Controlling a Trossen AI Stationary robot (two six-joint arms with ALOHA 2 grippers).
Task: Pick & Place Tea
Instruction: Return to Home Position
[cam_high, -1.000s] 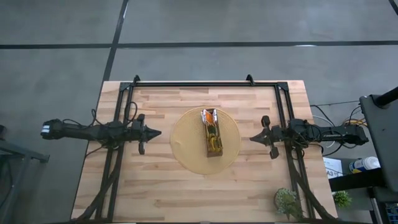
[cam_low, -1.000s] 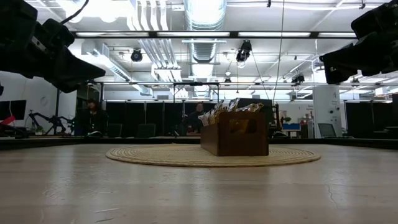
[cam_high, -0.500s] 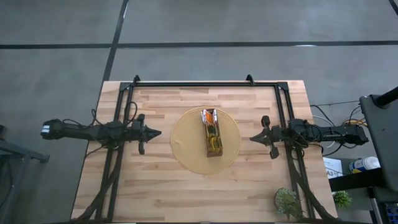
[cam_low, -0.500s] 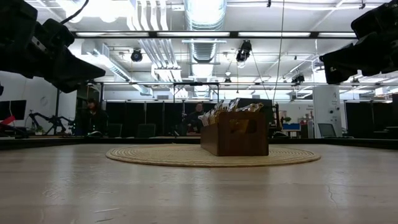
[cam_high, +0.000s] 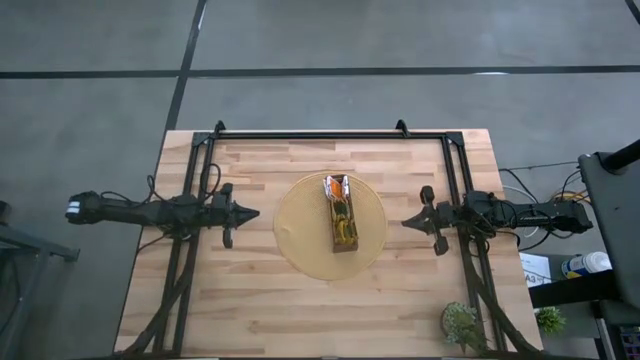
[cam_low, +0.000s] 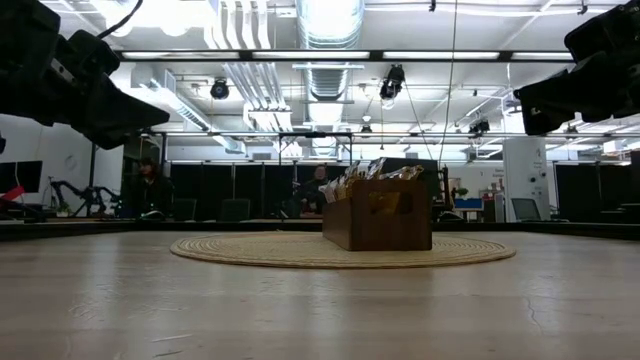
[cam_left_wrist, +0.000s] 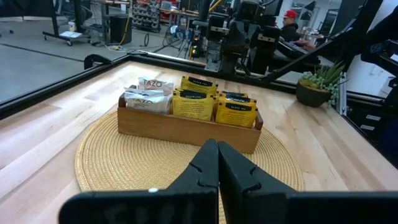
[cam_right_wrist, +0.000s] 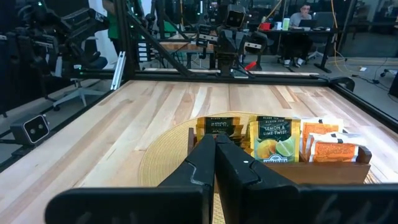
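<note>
Counter: a pale wooden plank counter (cam_high: 250, 290) carried everything, and a black metal frame (cam_high: 310, 134) ran along one long edge.
Mat: a round tan woven mat (cam_high: 300, 245) lay at the counter's centre, well apart from all four edges.
Tray: a long narrow dark-brown wooden tray (cam_left_wrist: 180, 127) sat on the mat. Its length ran from the framed edge toward the opposite edge.
Tea: the small flat square paper tea sachets (cam_high: 340, 210) stood upright inside the tray, packed in three sections. Their tops rose above its rim in the low view.
End section by the framed edge: orange sachets (cam_right_wrist: 326, 148) filled it, and they showed white backs toward the left arm.
Middle section: yellow sachets (cam_left_wrist: 194, 103) stood here, printed with lemon and lime on the side facing the right arm.
Other end section: dark green and yellow sachets (cam_right_wrist: 217, 127) stood here.
Left end effector (cam_high: 256, 212): it hung above the counter between the left edge and the mat, pointing at the tray. Its two dark fingers (cam_left_wrist: 208, 163) were pressed together on nothing.
Right end effector (cam_high: 404, 222): it hung between the right edge and the mat, facing the tray. Its fingers (cam_right_wrist: 205, 158) were likewise closed and empty.
Plant: a small green potted plant (cam_high: 462, 322) stood near the right-hand corner, away from the framed edge.
Room: a person (cam_low: 150, 188) sat beyond the counter.
</note>
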